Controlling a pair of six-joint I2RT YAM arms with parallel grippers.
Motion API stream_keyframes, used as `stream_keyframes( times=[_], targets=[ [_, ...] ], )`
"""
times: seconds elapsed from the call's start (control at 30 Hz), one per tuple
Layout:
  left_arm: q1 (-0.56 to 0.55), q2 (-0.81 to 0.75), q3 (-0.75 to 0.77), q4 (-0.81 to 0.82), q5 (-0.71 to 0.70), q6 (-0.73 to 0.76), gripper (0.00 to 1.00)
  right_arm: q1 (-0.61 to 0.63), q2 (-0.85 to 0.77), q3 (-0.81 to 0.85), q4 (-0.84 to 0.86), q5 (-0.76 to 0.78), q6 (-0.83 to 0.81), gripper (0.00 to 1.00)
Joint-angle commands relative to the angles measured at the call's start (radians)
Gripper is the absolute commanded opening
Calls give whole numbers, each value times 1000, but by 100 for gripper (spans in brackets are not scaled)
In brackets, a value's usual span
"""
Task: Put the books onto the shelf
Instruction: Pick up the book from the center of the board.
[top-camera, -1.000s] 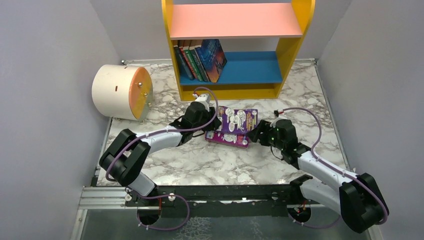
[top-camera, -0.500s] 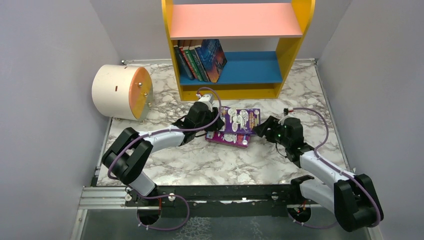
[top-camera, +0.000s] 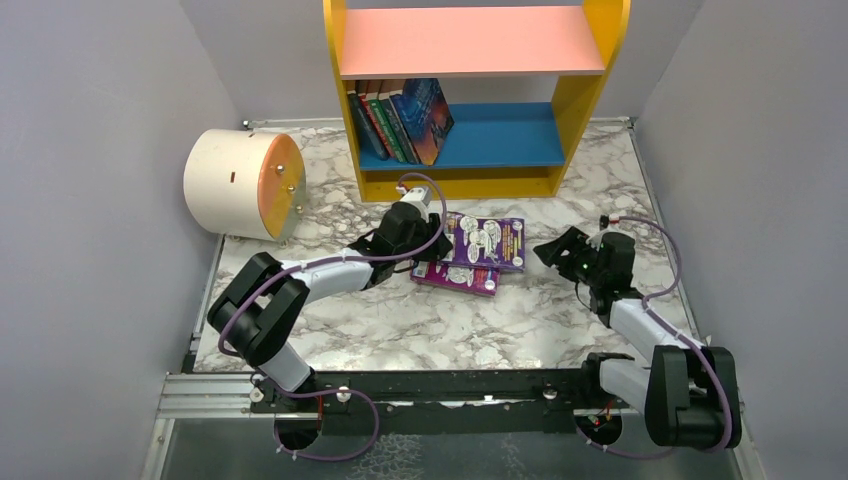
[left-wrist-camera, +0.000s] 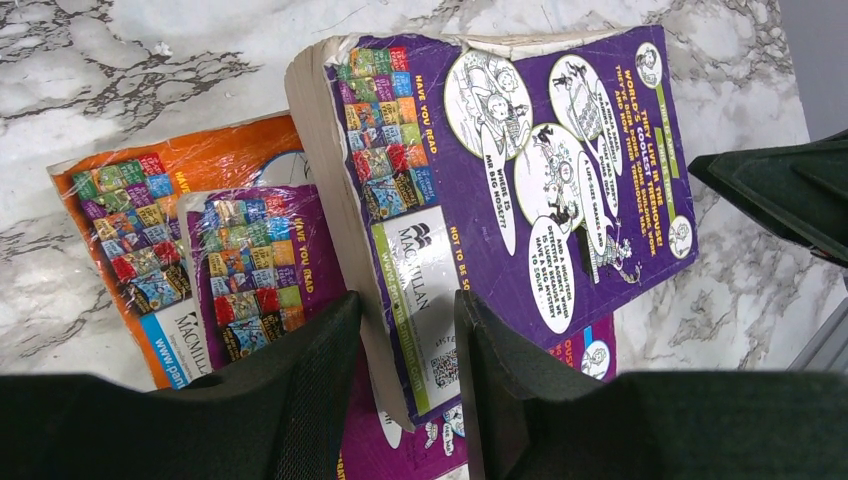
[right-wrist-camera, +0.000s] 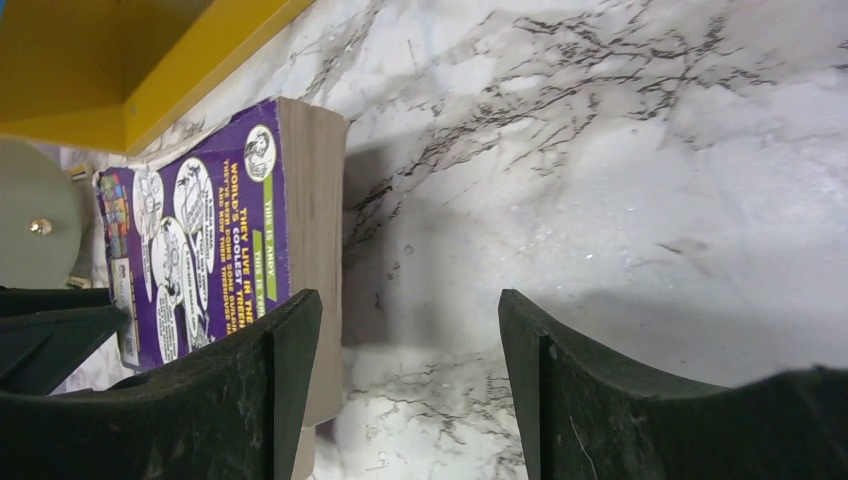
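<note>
Near the left edge of the worktop (top-camera: 450, 330) lies the cream cylinder (top-camera: 240, 183), which has no part in this job. At the far edge stands the shelf (top-camera: 592, 70). Its pink upper board (top-camera: 470, 40) is bare. At the left end of its blue lower board (top-camera: 510, 135) a row of books (top-camera: 400, 120) already leans together, so we judge a good part of the task done.

Three books are not yet shelved, all on the worktop just in front of the shelf. The left gripper (left-wrist-camera: 405, 340) has its jaws pinching the top purple book (left-wrist-camera: 520, 170) by one edge, close to the spine. This book overlaps a second purple book (left-wrist-camera: 260, 260), and an orange book (left-wrist-camera: 150, 200) lies under that one. The held book looks tilted up off the pair, though we cannot tell whether it is fully clear of them.

To the right, the right gripper (top-camera: 556, 246) hovers over bare marble with its jaws spread and nothing between them. It is beside the purple book's page edge but apart from it.

We reckon the work is past halfway. The held book has yet to reach the blue board, where free room shows to the right of the leaning row, and the other two come after it.
</note>
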Motion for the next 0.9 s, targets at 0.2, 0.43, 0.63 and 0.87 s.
stream_keyframes(
  times=[0.2, 0.43, 0.63, 0.87],
  targets=[
    [-11, 12, 39, 29, 26, -3, 33, -42, -12, -8, 75, -235, -39, 66],
    [-11, 21, 47, 28, 29, -3, 33, -42, 30, -69, 173, -376, 34, 66],
    [-14, 42, 48, 28, 31, -8, 33, -42, 160, -131, 378, -460, 109, 66],
    [-22, 62, 48, 31, 32, -12, 33, -42, 236, -163, 550, -466, 171, 63]
  ],
)
